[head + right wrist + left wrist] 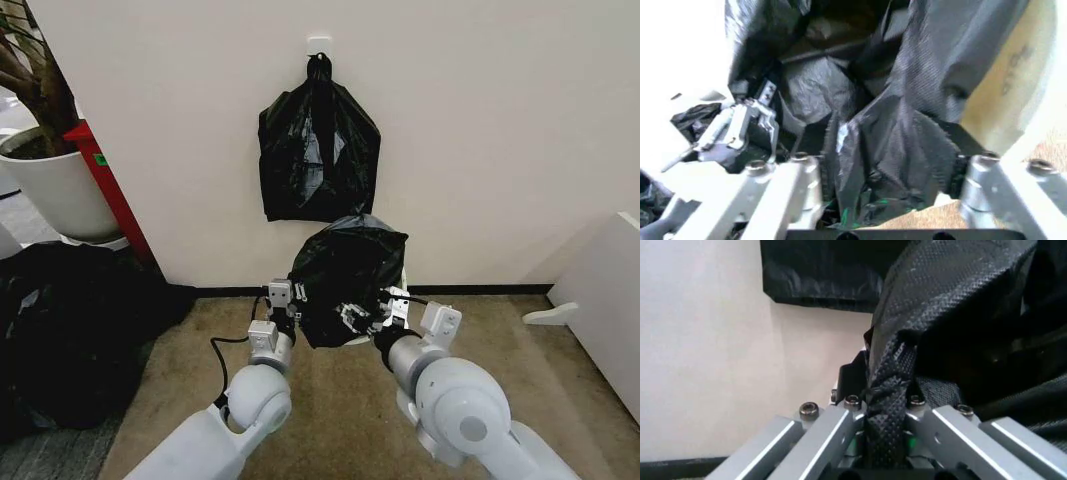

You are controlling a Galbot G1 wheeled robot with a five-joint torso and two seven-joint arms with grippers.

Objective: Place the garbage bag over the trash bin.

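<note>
The garbage bag point(345, 275), glossy black and wrinkly, bulges between my two grippers just in front of the wall. It covers most of the trash bin, of which a cream-white sliver of rim point(404, 283) shows at the bag's right side; its cream wall point(1013, 85) appears beside the bag in the right wrist view. My left gripper point(285, 312) is shut on a twisted fold of the bag point(888, 400) at its left edge. My right gripper point(372, 318) is partly open around a loose part of the bag point(893, 160) at the right edge.
A thicker black bag bundle point(318, 150) hangs from a wall hook above. A large dark heap of bags point(70, 330) lies on the floor at left, behind it a white plant pot point(55, 185) and a red post point(110, 190). White furniture point(600, 300) stands at right.
</note>
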